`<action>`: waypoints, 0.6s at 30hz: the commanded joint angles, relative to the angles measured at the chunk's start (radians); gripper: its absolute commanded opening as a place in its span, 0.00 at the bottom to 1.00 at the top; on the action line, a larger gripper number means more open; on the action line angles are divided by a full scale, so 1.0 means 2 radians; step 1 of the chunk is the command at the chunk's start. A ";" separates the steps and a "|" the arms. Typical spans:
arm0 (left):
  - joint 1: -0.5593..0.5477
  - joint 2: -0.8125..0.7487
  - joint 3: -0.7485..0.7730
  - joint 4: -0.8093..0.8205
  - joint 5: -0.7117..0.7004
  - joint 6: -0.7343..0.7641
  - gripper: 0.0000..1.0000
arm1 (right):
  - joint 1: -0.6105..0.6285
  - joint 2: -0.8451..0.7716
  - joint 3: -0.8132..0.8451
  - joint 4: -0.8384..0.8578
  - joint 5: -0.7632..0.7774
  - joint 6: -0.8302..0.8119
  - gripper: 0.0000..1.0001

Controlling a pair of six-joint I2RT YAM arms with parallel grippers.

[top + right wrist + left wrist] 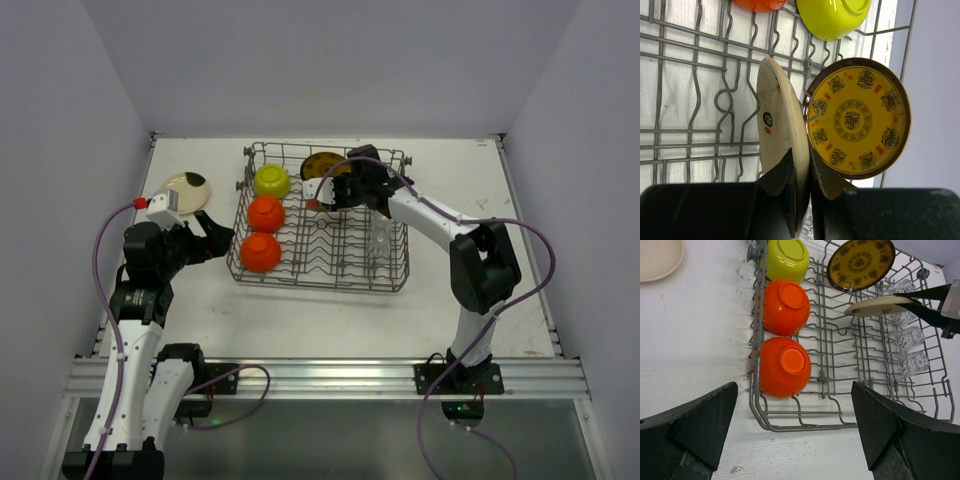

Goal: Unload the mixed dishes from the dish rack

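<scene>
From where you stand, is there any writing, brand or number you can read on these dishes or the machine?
None can be read.
Held plate, cream underside: a round black stamp with a small red mark below it, too small to read.
Yellow plate: rings of dark ornamental emblems that may be characters, too blurred to tell.
Arms and rack: no lettering shows.

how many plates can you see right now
3: one plate lies cream side up on the table left of the dish rack; one stands at the rack's far end; one is pinched by the right gripper beside it.
</scene>
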 commanded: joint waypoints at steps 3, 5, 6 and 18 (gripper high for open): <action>-0.004 -0.004 -0.003 0.008 0.009 0.008 1.00 | 0.000 -0.052 -0.005 0.012 -0.027 0.002 0.00; -0.004 -0.005 -0.003 0.008 0.009 0.007 1.00 | 0.000 -0.061 -0.006 0.012 -0.022 0.007 0.00; -0.004 -0.005 -0.003 0.009 0.009 0.006 1.00 | 0.000 -0.064 -0.007 0.012 -0.017 0.011 0.00; -0.003 0.024 0.045 0.087 0.162 -0.018 1.00 | 0.000 -0.149 0.037 -0.008 -0.033 0.261 0.00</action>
